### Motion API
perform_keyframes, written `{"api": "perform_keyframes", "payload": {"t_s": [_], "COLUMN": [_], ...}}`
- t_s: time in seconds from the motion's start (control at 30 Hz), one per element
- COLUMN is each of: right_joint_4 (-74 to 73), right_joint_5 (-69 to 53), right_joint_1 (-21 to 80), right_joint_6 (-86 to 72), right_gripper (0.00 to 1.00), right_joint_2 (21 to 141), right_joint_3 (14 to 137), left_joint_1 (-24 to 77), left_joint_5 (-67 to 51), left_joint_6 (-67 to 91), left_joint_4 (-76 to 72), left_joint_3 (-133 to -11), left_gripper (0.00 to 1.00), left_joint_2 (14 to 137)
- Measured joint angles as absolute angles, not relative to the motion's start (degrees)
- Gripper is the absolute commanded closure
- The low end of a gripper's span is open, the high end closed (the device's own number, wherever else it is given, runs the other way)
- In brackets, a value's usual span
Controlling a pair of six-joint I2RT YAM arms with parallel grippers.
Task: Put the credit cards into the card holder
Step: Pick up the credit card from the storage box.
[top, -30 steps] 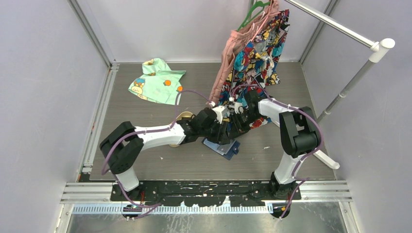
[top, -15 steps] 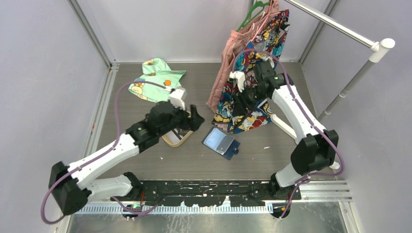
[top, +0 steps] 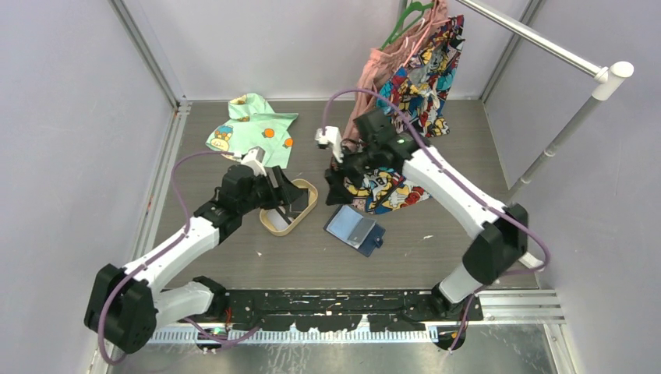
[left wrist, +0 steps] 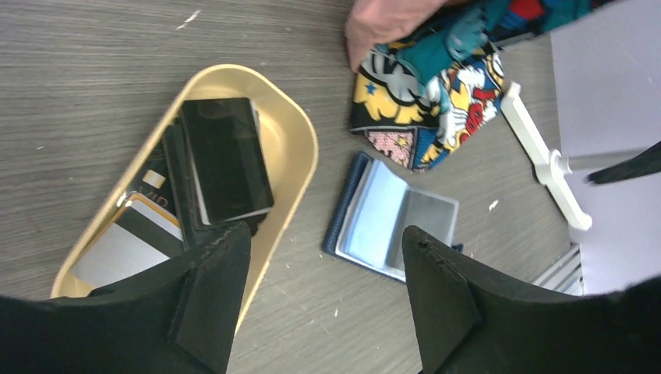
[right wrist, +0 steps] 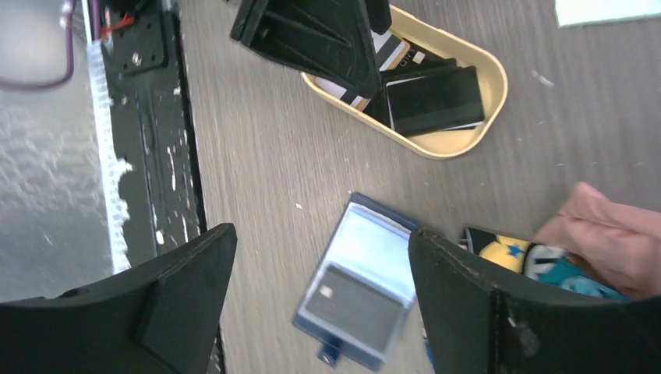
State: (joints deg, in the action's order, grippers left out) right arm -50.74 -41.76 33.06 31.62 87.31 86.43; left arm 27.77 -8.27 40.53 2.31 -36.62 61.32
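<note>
Grey wood-grain tabletop carries everything. Left gripper, jaws spread and empty, hovers over the tan oval plastic tray. Right gripper, likewise spread, hangs above the navy-blue folding card holder, which lies open just beside the tray. Dark, pale-striped credit cards sit stacked in that tray, long axes at an angle to its length, nearest the left arm.

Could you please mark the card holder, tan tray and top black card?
card holder (left wrist: pixel 377 220): left wrist view, pale inner pocket.
tan tray (left wrist: pixel 301 145): left wrist view, right rim.
top black card (left wrist: pixel 226 160): left wrist view, its middle.
</note>
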Motion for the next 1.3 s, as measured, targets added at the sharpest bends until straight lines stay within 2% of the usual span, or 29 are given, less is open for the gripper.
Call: {"api": "perform_keyframes", "payload": {"t_s": [0.2,0.47,0.8,1.3], "right_joint_4": [-42.1,-40.3,-40.3,-39.4], "right_joint_5": [-34.4,-29.9,-29.4,-26.5], "right_joint_1": [36.3,36.7,36.7,39.4], "right_joint_6": [16.7,5.1,-2.0,-6.4], "right_gripper": [0.43,0.53,0.69,0.73], "right_joint_2": [100.2,117.9,125.4,127.7], "right_joint_3": [88.1,102.8,107.2,105.5], "left_joint_1": [23.5,23.2,25.6,26.4], "left_joint_5": [-10.5,-10.0,-5.6,-3.0], "left_joint_6": [43.2,43.3,43.6,43.1], "left_joint_4": [-1.0,1.8,5.7,10.0], "left_joint_3": [-37.0,-42.8,-43.6,-46.8], "left_gripper": [0.32,0.31,0.3,0.29], "left_joint_2": [70.5,79.8,82.4,87.2]}}
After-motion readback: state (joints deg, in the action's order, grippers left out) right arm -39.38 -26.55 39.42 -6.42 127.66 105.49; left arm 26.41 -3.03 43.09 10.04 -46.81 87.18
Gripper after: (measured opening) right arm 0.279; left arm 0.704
